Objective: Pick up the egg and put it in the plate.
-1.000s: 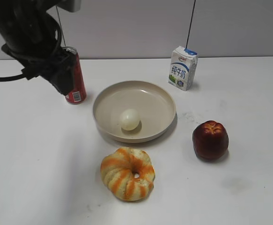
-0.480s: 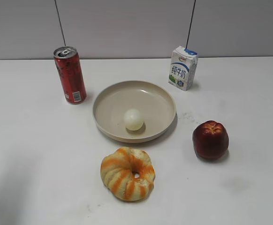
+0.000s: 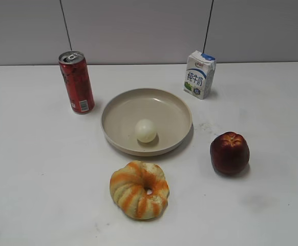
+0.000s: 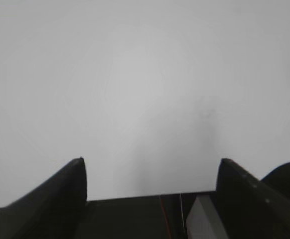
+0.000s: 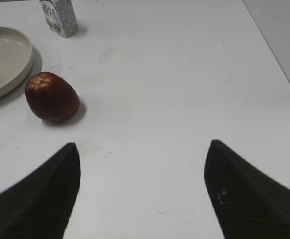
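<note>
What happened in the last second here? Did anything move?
The dark arm that stood in front of the can at upper left has gone from the exterior view. The egg shifted slightly right inside the plate, turning its rounder end up. Both grippers hang open over bare table. Can, milk carton, apple and bread stayed put.

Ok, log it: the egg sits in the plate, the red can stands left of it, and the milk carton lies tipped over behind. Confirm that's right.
One detail is wrong. The milk carton is standing upright, not tipped over; the exterior view shows it. The rest holds: the egg sits in the plate, and the red can stands to its left.
</note>
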